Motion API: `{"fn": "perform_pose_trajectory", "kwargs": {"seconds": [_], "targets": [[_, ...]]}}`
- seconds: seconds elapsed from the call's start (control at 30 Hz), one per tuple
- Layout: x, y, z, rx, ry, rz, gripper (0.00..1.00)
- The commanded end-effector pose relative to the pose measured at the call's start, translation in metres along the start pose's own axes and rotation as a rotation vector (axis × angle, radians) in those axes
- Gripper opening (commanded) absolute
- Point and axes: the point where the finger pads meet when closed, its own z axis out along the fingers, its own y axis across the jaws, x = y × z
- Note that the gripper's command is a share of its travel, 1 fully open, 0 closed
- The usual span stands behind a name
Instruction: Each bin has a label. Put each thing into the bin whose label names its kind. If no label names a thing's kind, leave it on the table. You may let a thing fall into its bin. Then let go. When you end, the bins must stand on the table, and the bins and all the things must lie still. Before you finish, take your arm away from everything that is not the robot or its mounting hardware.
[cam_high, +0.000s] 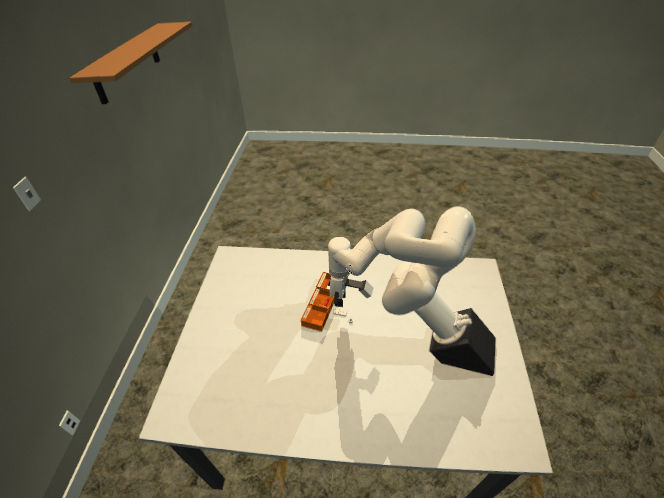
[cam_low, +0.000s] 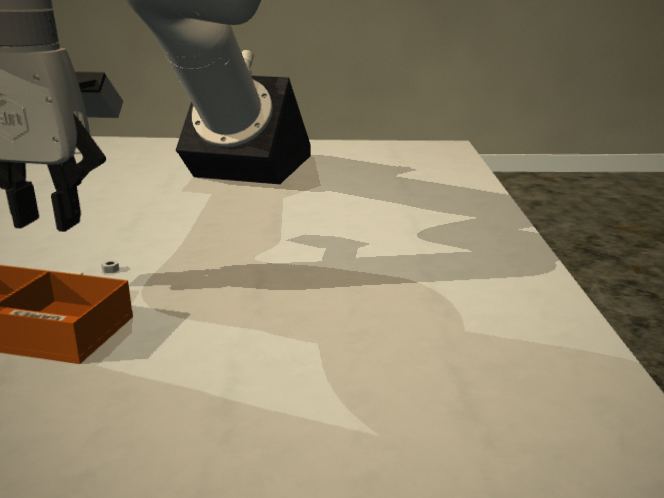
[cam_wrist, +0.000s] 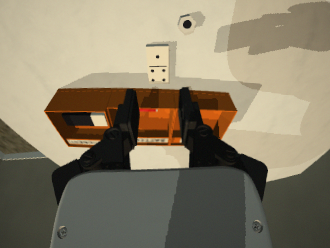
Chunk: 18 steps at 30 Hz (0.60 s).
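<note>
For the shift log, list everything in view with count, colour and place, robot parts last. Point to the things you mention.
joined bins (cam_high: 314, 324) (cam_low: 40, 341) (cam_wrist: 82, 96): three compartments, orange, on the table
white-topped table (cam_high: 257, 396) (cam_low: 482, 428) (cam_wrist: 280, 65): one, under the bins
domino with black pips (cam_high: 340, 311) (cam_wrist: 158, 61): one, white, beside the bins
metal hex nut (cam_low: 109, 266) (cam_wrist: 181, 25): one, grey, near the domino
block-shaped thing (cam_wrist: 80, 119): one, black and white, in an end compartment
small item (cam_high: 326, 302) (cam_wrist: 149, 109): one, red, middle compartment
wall shelf (cam_high: 128, 53): one, orange-brown
wall plates (cam_high: 21, 187) (cam_high: 65, 422): two, white, left wall
arm (cam_high: 423, 243) (cam_low: 214, 80): one, white, on a black base
gripper (cam_high: 338, 303) (cam_low: 44, 211) (cam_wrist: 158, 100): one, grey-white with black fingers, above the table, open
</note>
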Motion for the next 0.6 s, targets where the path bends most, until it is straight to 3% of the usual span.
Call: {"fn": "perform_pose_trajectory", "kwargs": {"seconds": [0.0, 0.33, 0.57], "targets": [[-0.001, 0.000, -0.001, 0.001, -0.003, 0.000, 0.41], [-0.001, 0.000, -0.001, 0.001, -0.003, 0.000, 0.41], [-0.001, 0.000, 0.027, 0.001, -0.003, 0.000, 0.41]]}}
